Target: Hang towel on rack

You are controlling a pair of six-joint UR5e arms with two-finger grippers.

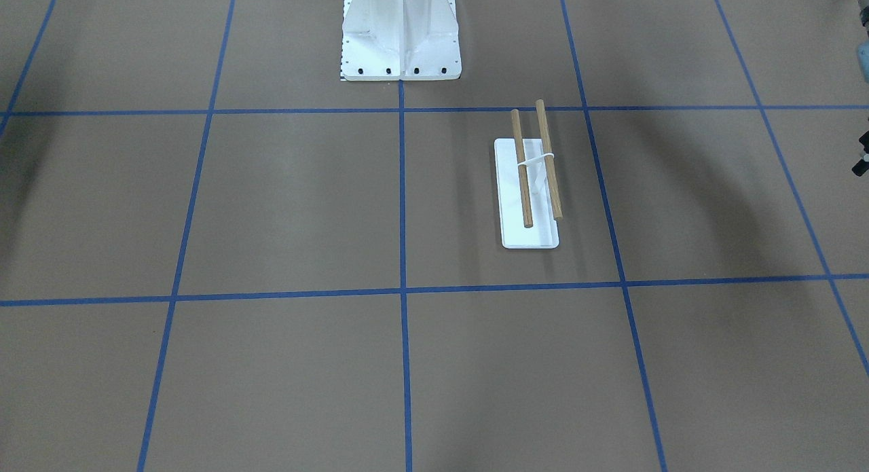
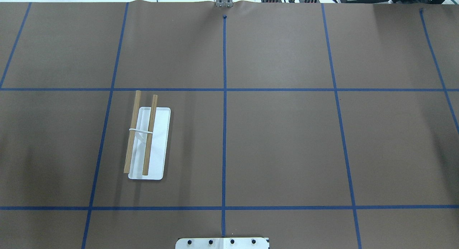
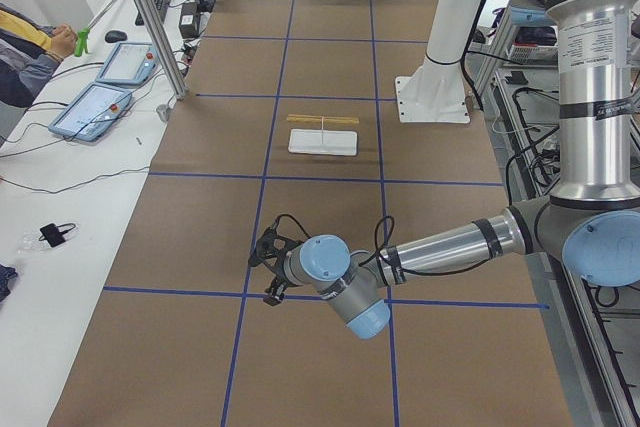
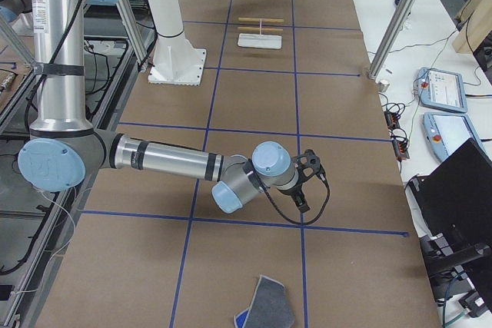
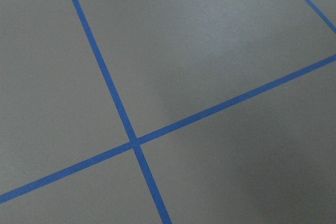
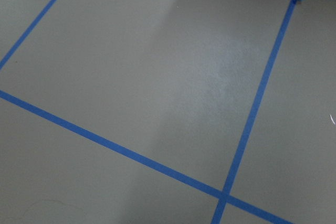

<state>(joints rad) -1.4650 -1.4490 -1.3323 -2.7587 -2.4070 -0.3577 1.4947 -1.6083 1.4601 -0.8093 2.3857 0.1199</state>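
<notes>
The rack point(image 2: 158, 145) stands on the brown paper on my left half, a white base with two bare wooden dowels; it also shows in the front view point(image 1: 529, 236), the left view point(image 3: 322, 142) and the right view point(image 4: 260, 39). The towel point(image 4: 267, 306) lies flat at the table's end on my right, dark grey side up with a blue corner showing, in the right view and at the far end of the left view. My left gripper point(image 3: 268, 269) hovers well above the table's left end, far from the rack. My right gripper point(image 4: 306, 182) hovers short of the towel. Both are open. Both wrist views show paper and blue tape, the right one also black equipment at the table's edge.
The large white bolted pedestal point(image 1: 400, 44) stands at the robot's side of the table, also in the left view point(image 3: 440, 77). Aluminium posts point(image 3: 150, 17) and control tablets point(image 3: 100, 97) line the operators' edge, where a person point(image 3: 25, 42) sits.
</notes>
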